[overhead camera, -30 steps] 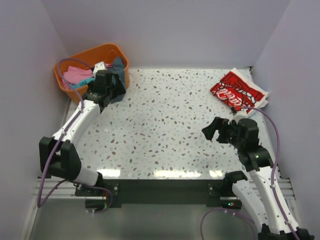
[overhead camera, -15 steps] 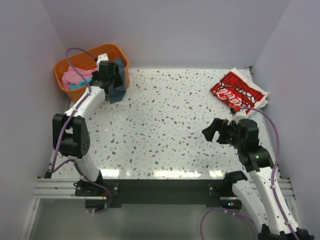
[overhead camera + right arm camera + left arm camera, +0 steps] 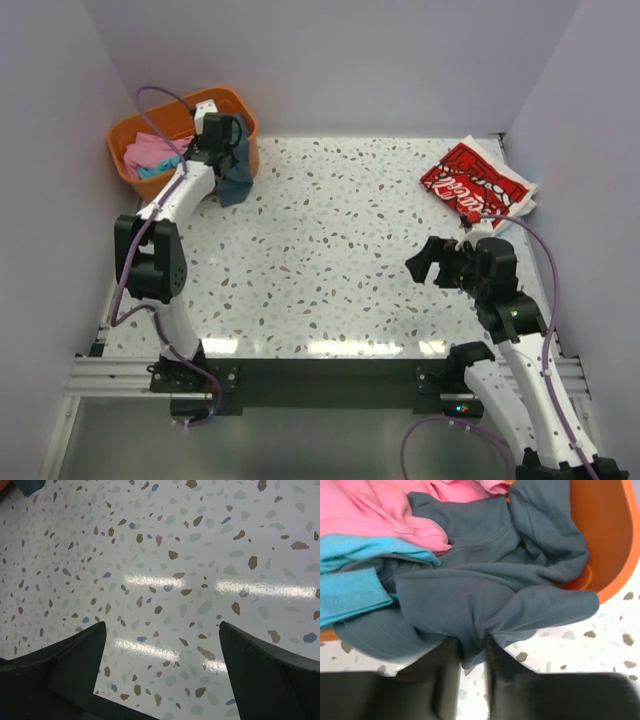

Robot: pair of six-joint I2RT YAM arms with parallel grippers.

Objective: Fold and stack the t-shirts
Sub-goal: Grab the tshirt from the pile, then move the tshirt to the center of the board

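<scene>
**Four shirts counted, one of them in the left pincer**

We count four t-shirts, one orange basket and two arms. Three shirts sit at the basket (image 3: 615, 540) in the far left corner of the worktop (image 3: 330, 250): one pink t-shirt (image 3: 380, 510), one turquoise t-shirt (image 3: 355, 590) and one slate-blue t-shirt (image 3: 485, 590). The pink one lies crumpled deepest in the basket. The turquoise one is bunched beside it, touching both the pink and the slate-blue cloth.

The slate-blue shirt spills over the basket's rim and hangs down onto the speckled worktop. From above, its long axis runs from the far side of the basket towards the arms' bases. The left pincer (image 3: 472, 652) is narrow, and its two dark fingers (image 3: 445, 675) pinch a hanging fold at the shirt's lower edge.

The fourth, the red t-shirt (image 3: 470, 180) with white lettering, lies flat in the far right corner, well apart from the basket. It is turned cornerwise to the worktop's edges and rests on something white that we cannot identify.

The right pincer (image 3: 161, 625) stands wide and holds nothing, poised over bare worktop near the red shirt but not touching it.
</scene>
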